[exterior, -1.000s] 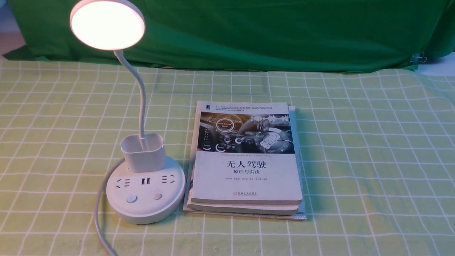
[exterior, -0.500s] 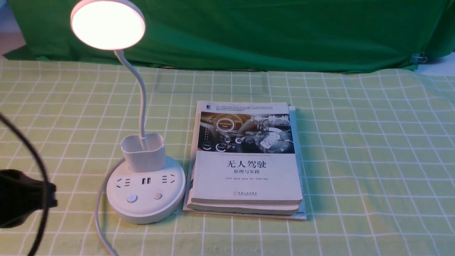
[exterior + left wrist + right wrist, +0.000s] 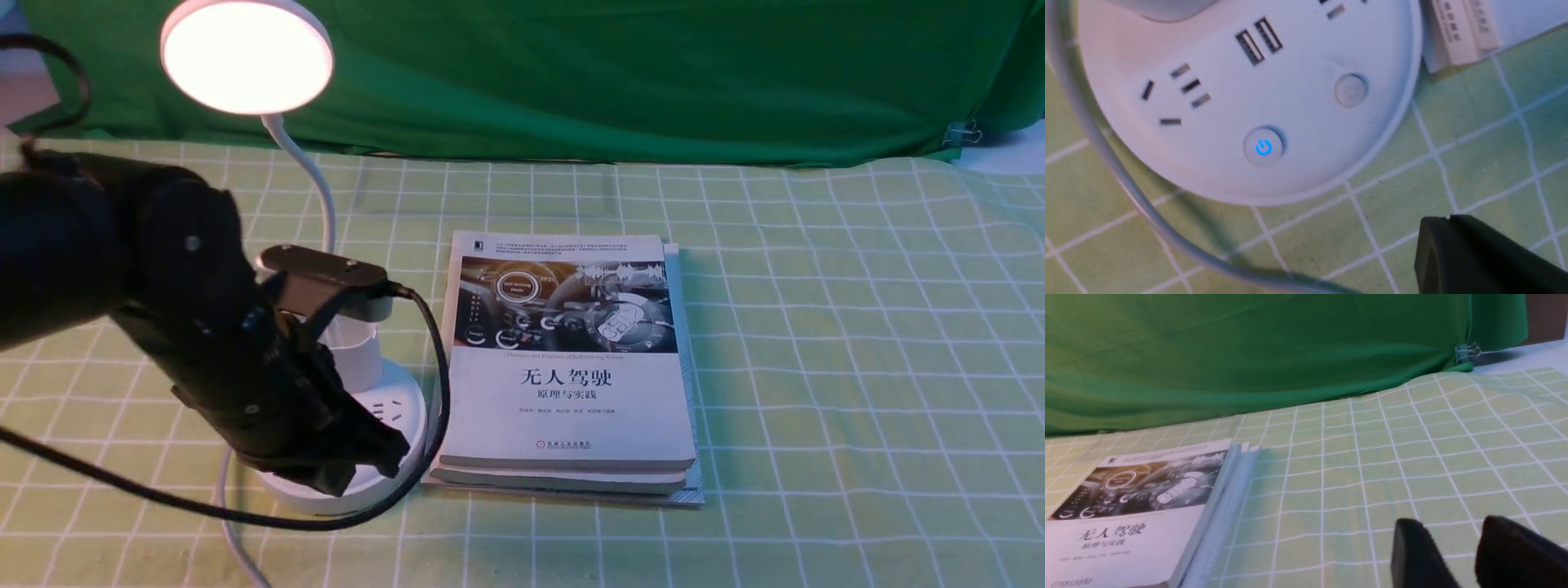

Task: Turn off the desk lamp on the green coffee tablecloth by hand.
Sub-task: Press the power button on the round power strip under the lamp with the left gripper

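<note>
Found the white desk lamp with round disc head [image 3: 246, 57] glowing, standing on the left part of the large light-green grid-lined tablecloth [image 3: 816, 367]. Saw a blue power mark lit on one round button [image 3: 1263, 147] of its base, a plain second button [image 3: 1350, 89] beside it. Noted the black left gripper [image 3: 371, 457] angled down over the base's front, black fingertip [image 3: 1474, 253] clear of both buttons; jaws closed. Saw the right gripper [image 3: 1457, 559] low over bare cloth, jaws apart. Found the cup-shaped holder [image 3: 359, 359] largely hidden behind the flat camera module [image 3: 326, 269]. Noted stacked white paperback books [image 3: 571, 392] just right of the base, plain dark green backdrop cloth [image 3: 612, 73] behind.
</note>
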{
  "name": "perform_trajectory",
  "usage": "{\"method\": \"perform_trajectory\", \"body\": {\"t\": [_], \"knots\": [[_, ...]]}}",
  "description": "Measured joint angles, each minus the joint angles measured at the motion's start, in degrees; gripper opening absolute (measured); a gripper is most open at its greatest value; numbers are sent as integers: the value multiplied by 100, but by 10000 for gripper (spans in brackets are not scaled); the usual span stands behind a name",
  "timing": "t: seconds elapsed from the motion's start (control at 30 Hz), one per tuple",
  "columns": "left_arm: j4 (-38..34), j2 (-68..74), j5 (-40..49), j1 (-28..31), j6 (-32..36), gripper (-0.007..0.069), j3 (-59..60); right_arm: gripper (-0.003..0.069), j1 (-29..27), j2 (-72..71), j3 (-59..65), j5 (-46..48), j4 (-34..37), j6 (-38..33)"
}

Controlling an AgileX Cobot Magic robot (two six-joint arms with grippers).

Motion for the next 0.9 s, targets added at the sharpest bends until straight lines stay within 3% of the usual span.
{"method": "perform_trajectory", "body": {"t": [0.9], "knots": [[161,1393,-187,146,-42,1,-875,237,0,0,0,-5,0,4]]}}
